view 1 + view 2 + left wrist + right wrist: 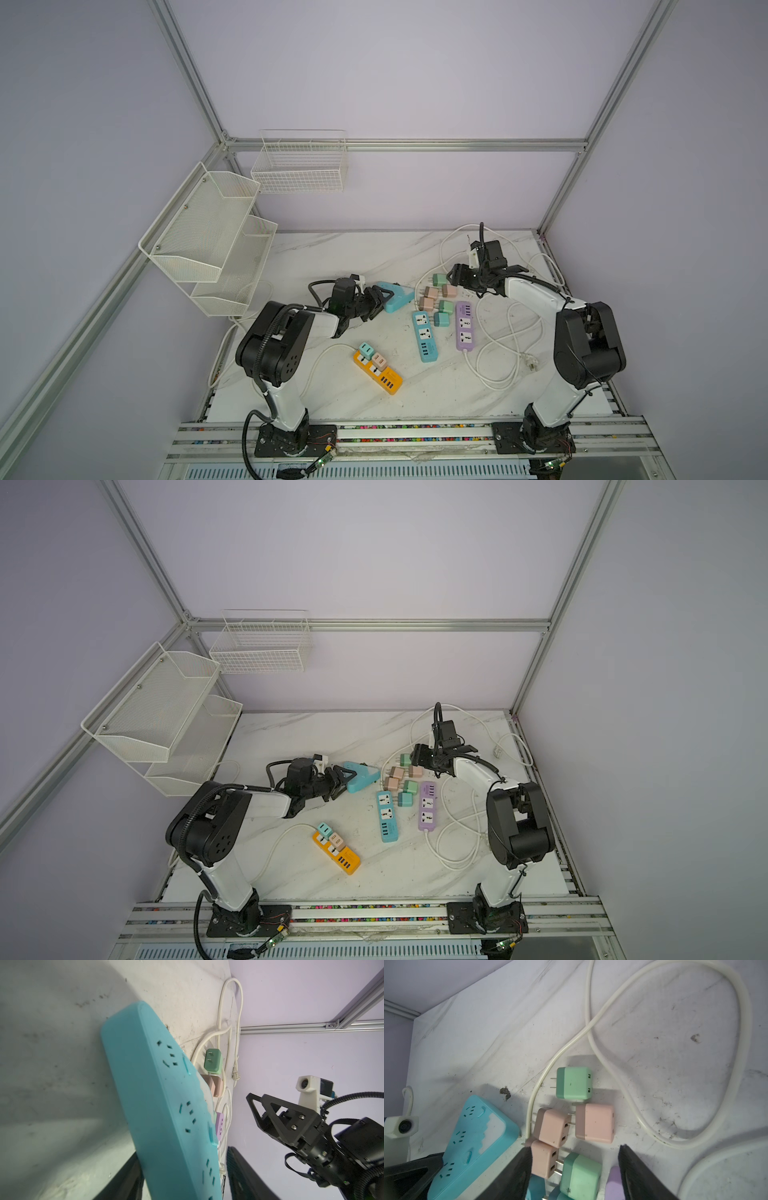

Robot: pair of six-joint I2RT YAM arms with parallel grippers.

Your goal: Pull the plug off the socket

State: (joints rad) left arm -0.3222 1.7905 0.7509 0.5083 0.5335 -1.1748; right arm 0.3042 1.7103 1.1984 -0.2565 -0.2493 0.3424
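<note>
left end effector [377,304] straddles the teal socket strip [158,1095], jaws parted; right end effector [575,1147] gapes empty above loose plugs [593,1123].

White 2-tier mesh rack [208,232] mounted on L wall, tilted. Wire basket [299,174] on back wall nr corner, just beside rack. Marble-look worktop [353,257] w/ dark smudges. Alu frame rail [415,145] runs along back wall.

Pale lavender walls [395,83] close the cell on the left, far and right sides, edged by an aluminium frame [407,145]. The white marble-patterned tabletop [353,257] is evenly lit. A white two-tier mesh shelf [208,232] hangs on the left, and a wire basket [299,166] hangs on the far wall.
</note>
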